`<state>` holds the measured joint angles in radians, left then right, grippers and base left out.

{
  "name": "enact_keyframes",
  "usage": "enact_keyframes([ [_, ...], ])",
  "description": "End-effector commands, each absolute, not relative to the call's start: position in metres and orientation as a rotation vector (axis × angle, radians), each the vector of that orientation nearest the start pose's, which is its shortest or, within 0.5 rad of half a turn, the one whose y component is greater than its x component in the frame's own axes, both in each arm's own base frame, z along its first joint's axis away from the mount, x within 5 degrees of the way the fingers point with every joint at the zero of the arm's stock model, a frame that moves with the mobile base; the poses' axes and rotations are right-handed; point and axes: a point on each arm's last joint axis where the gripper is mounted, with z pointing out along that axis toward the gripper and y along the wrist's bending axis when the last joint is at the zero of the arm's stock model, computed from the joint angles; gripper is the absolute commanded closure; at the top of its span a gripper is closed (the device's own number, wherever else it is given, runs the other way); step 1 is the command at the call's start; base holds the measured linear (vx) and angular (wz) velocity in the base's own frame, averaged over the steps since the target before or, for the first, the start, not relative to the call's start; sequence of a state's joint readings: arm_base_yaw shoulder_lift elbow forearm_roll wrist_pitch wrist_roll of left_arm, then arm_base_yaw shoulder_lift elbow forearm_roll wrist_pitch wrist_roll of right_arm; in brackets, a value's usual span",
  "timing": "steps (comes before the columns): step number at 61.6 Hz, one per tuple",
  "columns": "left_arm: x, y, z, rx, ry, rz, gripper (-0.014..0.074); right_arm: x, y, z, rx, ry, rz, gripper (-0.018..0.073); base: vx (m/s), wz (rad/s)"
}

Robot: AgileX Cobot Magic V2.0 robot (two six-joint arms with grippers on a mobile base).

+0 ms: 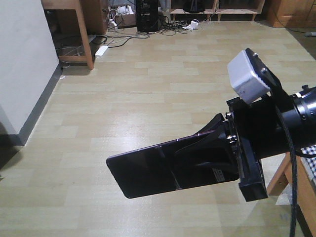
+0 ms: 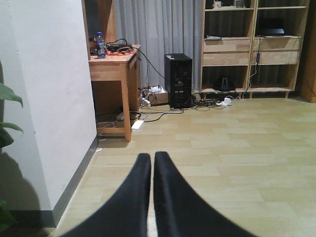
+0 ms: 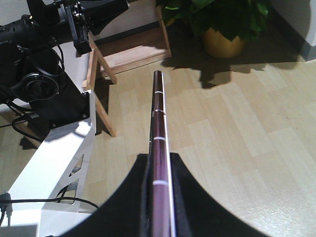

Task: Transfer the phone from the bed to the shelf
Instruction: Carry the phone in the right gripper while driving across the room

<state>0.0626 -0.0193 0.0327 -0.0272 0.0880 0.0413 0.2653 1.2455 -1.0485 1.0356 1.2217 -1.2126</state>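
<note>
The phone (image 1: 143, 170) is a glossy black slab with a pinkish edge, held out over the wooden floor. My right gripper (image 1: 192, 153) is shut on its near end. In the right wrist view the phone (image 3: 158, 113) shows edge-on between the black fingers of the right gripper (image 3: 159, 165). A sliver of the gingham-covered bed (image 1: 310, 152) shows at the right edge. The pale wood shelf (image 2: 252, 49) stands against the far wall, well beyond the phone. My left gripper (image 2: 152, 160) is shut, empty, and pointing level ahead.
A wooden desk (image 2: 116, 64) with a water bottle (image 2: 100, 44) stands by the white wall (image 2: 49, 98). A black PC tower (image 2: 180, 79) and loose cables (image 2: 148, 116) lie near the shelf. A potted plant (image 3: 222, 39) and the white robot base (image 3: 54, 163) are behind.
</note>
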Motion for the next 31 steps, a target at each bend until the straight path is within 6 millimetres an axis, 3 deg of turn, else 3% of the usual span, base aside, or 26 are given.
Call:
enact_keyframes([
  [1, 0.0543, 0.003, 0.2106, -0.045, 1.48, 0.041, 0.0595, 0.1856, 0.1321, 0.3698, -1.314, 1.792, 1.107, 0.0561, 0.21, -0.05],
  [31, 0.0543, 0.003, 0.2106, -0.045, 1.48, 0.041, 0.0595, 0.1856, 0.1321, 0.3698, -1.314, 1.792, 1.107, 0.0561, 0.22, -0.05],
])
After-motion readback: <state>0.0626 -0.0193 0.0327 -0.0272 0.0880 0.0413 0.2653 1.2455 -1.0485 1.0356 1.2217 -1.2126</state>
